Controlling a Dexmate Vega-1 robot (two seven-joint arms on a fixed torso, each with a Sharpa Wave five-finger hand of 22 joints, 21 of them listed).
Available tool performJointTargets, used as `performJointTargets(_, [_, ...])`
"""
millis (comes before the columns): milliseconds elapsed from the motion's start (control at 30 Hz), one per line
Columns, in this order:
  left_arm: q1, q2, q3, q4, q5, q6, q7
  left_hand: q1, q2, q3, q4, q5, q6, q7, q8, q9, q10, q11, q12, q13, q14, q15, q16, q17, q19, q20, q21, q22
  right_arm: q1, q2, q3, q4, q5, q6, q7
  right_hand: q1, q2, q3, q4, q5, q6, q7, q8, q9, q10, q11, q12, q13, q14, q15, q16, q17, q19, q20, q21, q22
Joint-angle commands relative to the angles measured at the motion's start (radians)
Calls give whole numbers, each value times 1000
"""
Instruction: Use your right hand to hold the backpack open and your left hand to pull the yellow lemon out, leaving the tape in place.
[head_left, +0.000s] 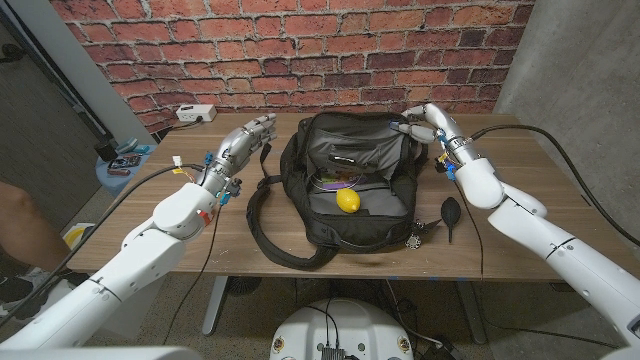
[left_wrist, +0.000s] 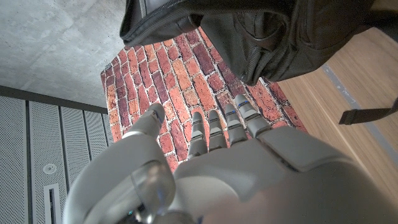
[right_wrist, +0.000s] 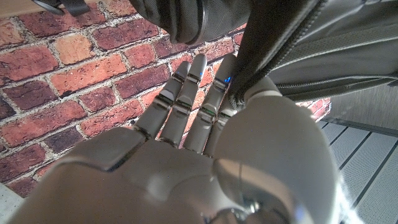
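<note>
The black backpack (head_left: 350, 180) lies open in the middle of the table. Inside it a yellow lemon (head_left: 347, 200) rests on the grey lining. Just behind the lemon, a round purple-green thing (head_left: 333, 183) that looks like the tape is partly hidden. My right hand (head_left: 422, 122) is at the bag's far right rim. In the right wrist view the rim's edge (right_wrist: 249, 68) runs in between the thumb and the straight fingers (right_wrist: 186, 99), pinched there. My left hand (head_left: 248, 140) hovers left of the bag with fingers (left_wrist: 217, 130) apart and holds nothing.
A white power strip (head_left: 195, 113) lies at the back left of the table (head_left: 520, 240). A small black bulb-shaped item (head_left: 452, 212) sits right of the bag, with the bag's strap (head_left: 265, 235) looping out at the front left. A person's limb (head_left: 15, 225) shows at the left edge.
</note>
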Motion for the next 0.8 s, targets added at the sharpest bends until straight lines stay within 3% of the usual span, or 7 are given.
performJointTargets(33, [39, 12, -26, -48, -6, -8, -7, -15, 1, 0, 13, 5, 17, 2, 3, 2, 21, -4, 9, 4, 33, -9, 14, 9, 17, 3, 9, 5, 36, 4, -17, 16, 10, -17, 7, 6, 5, -9, 0, 7, 8, 1, 7, 2, 4, -1, 8, 1, 13, -134, -3, 2, -7, -90, -2, 3])
performJointTargets(300, [55, 27, -38, -67, -12, -8, -30, -19, 1, -8, 19, 8, 112, 10, 26, 4, 117, -35, 45, 19, 120, -50, 55, 34, 60, -15, 32, 15, 50, 9, -23, 15, 18, -31, 9, 7, 6, -12, 1, 7, 8, 2, 7, 2, 5, -1, 9, 3, 11, -133, -6, 2, -7, -90, -2, 3])
performJointTargets(500, [65, 34, -48, -78, -10, -9, -37, -19, 12, -11, 31, 11, 211, 22, 53, 10, 189, -47, 76, 37, 171, -64, 94, 65, 81, -9, 49, 23, 54, 7, -28, 11, 16, -34, 8, 8, 7, -14, 1, 7, 7, 2, 6, 2, 4, -1, 9, 3, 12, -133, -7, 3, -7, -90, -2, 3])
performJointTargets(567, [69, 37, -52, -83, -4, -8, -35, -16, 14, -11, 33, 11, 234, 18, 60, 12, 205, -47, 84, 42, 193, -72, 109, 74, 85, -9, 53, 25, 56, 9, -29, 11, 16, -37, 6, 9, 7, -15, 1, 7, 7, 2, 6, 2, 4, -1, 8, 2, 12, -133, -7, 3, -7, -91, -2, 3])
performJointTargets(600, [72, 40, -55, -86, -3, -7, -35, -11, 15, -10, 34, 13, 267, 11, 72, 19, 237, -63, 100, 53, 214, -76, 126, 87, 95, -15, 61, 27, 56, 11, -29, 9, 16, -42, 3, 9, 8, -15, 1, 7, 7, 2, 6, 2, 3, -1, 8, 3, 12, -134, -8, 4, -7, -91, -2, 3])
performJointTargets(667, [75, 43, -59, -90, -4, -6, -39, -6, 14, -11, 32, 13, 290, 6, 81, 23, 251, -71, 108, 60, 228, -80, 139, 97, 101, -15, 66, 29, 60, 11, -32, 13, 17, -38, 4, 11, 8, -16, 0, 7, 7, 2, 5, 2, 4, -1, 8, 2, 12, -135, -8, 4, -7, -91, -2, 3])
performJointTargets(800, [83, 54, -66, -101, 0, 2, -44, 8, 5, -17, 18, 14, 342, -7, 100, 32, 299, -78, 134, 79, 267, -99, 173, 119, 123, -26, 82, 33, 66, 16, -36, 16, 16, -43, 3, 12, 9, -17, 1, 7, 8, 2, 5, 3, 3, -1, 8, 3, 13, -134, -8, 4, -7, -91, -2, 3])
